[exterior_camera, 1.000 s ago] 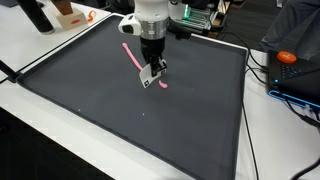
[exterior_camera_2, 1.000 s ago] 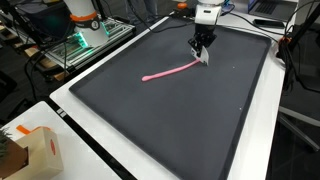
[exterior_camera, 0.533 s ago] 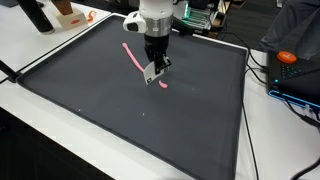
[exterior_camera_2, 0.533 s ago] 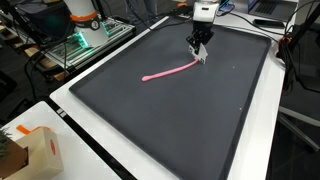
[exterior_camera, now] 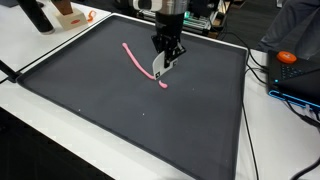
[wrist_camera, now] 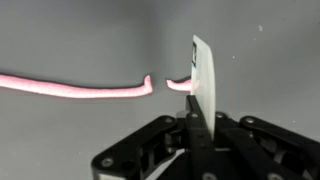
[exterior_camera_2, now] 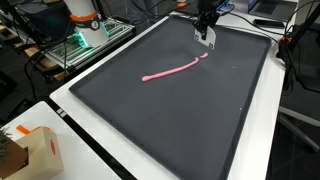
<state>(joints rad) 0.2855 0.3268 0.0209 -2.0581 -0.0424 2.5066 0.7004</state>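
My end effector (exterior_camera: 161,66) is clamped on 1 thin, flat white strip (wrist_camera: 203,80). The strip is stiff and smooth, and it stands on edge just right of centre in the wrist view. My jaws are almost together, with only the strip's thickness between them.

A pink cord (wrist_camera: 70,89), soft, round and matte, lies across the left half of that view. It kinks upward close to the strip. I cannot tell from there whether the 2 touch.

In an exterior view the cord (exterior_camera: 138,62) runs in a gentle curve from the upper left toward the centre, and its lower end sits just below the strip.

The cord rests on a dark grey mat (exterior_camera: 120,110) with a fine, dull texture and a pale border. The mat covers a white table (exterior_camera: 25,45).

Around it is workshop clutter: an orange object (exterior_camera: 287,57) at the right edge, a cardboard box (exterior_camera_2: 38,150) at the lower left, and a green-lit rack (exterior_camera_2: 85,42) at the upper left.
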